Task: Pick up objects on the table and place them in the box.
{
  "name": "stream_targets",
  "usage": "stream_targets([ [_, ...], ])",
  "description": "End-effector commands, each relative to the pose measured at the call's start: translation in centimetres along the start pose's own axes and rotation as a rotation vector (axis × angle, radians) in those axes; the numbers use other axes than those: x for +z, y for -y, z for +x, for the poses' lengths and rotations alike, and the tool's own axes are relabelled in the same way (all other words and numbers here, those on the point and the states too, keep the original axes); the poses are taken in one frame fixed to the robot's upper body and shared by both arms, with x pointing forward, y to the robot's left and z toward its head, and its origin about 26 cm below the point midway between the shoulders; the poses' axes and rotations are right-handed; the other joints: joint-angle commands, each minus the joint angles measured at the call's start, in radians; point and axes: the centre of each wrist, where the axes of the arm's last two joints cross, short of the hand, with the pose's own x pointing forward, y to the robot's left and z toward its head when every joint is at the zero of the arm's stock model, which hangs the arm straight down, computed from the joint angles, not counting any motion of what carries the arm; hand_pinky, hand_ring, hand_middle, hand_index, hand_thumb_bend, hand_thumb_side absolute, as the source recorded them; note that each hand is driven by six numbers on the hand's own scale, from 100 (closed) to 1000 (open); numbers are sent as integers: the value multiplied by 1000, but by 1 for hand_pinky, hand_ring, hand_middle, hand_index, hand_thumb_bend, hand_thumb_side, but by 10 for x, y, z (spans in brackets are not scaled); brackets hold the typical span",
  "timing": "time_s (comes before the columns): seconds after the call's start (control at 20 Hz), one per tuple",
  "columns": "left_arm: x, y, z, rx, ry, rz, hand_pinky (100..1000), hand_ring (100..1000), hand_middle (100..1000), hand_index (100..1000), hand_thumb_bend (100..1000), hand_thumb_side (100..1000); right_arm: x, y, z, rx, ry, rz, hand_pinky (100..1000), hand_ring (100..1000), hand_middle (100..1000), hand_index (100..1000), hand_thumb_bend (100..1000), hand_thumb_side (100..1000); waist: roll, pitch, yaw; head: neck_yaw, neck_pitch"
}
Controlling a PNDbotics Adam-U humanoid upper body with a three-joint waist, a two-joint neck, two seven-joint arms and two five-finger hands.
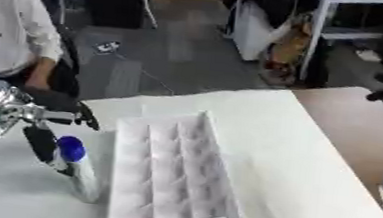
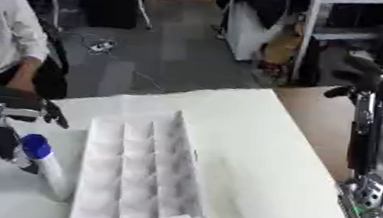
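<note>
The left hand (image 1: 41, 139) has its fingers open at the blue-capped bottle (image 1: 79, 170). Judged best: grip it, lift it upright, then carry it over the box (image 1: 176, 170) beside the fingers. The right hand's fingers are open.

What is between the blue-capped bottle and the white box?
Nothing: only a narrow strip of bare table separates the bottle and box, clearest in the left eye view.

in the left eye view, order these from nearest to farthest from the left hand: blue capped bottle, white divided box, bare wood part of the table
1. Blue capped bottle: at the left hand, at the view's lower left.
2. White divided box: just right of the bottle, centre.
3. Bare wood part of the table: far right.
</note>
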Motion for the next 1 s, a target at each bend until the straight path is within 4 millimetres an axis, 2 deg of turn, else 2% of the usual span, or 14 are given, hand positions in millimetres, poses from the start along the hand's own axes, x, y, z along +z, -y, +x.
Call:
stream_targets([
  [0.05,6,-6,-5,-115,61,-124,704,783,844,920,684,394,-11,3,8,-2,43,1,489,668,728,770,100,876,-2,-8,-4,5,-4],
  [0.3,4,-2,-6,-124,51,-142,682,774,838,920,678,385,-12,2,9,-5,46,4,489,669,728,770,100,876,-2,-4,-9,10,-9],
  [0.5,3,0,-7,-116,49,-147,614,733,811,900,655,376,-12,2,9,-7,48,6,489,668,727,771,100,876,-3,-3,-12,13,-13],
  [0.6,4,-1,-7,-114,54,-133,537,674,766,863,631,374,-12,2,9,-7,48,8,489,668,726,771,100,876,-3,-3,-12,13,-14],
  [0.65,5,-3,-7,-112,61,-114,427,572,688,804,562,385,-12,2,9,-7,48,9,489,668,725,771,100,876,-3,-3,-11,12,-14],
  [0.7,5,-3,-6,-109,68,-93,416,562,679,797,552,388,-12,2,9,-7,47,9,489,668,725,771,100,877,-3,-3,-11,12,-14],
  [0.75,6,-4,-6,-108,77,-70,314,480,600,728,501,399,-12,2,9,-7,47,9,489,668,722,771,100,877,-3,-3,-11,11,-14],
  [0.8,6,-4,-6,-107,84,-50,352,509,627,755,526,391,-12,2,9,-6,46,9,489,668,724,771,100,877,-3,-3,-11,10,-14],
  [0.85,7,-4,-6,-107,91,-32,218,396,516,646,386,449,-12,2,8,-6,44,9,489,668,718,771,100,877,-3,-3,-10,9,-13],
  [0.9,7,-3,-6,-105,97,-19,210,389,508,638,377,454,-11,3,8,-6,43,9,489,668,717,771,100,877,-3,-3,-10,9,-13],
  [0.95,6,-2,-6,-102,99,-12,149,328,454,583,329,503,-11,3,8,-6,41,9,489,666,714,771,100,878,-3,-3,-10,8,-12],
  [1.0,6,-1,-7,-99,99,-8,126,304,434,565,304,520,-11,3,7,-6,39,9,489,666,713,771,100,878,-3,-3,-9,8,-12],
])
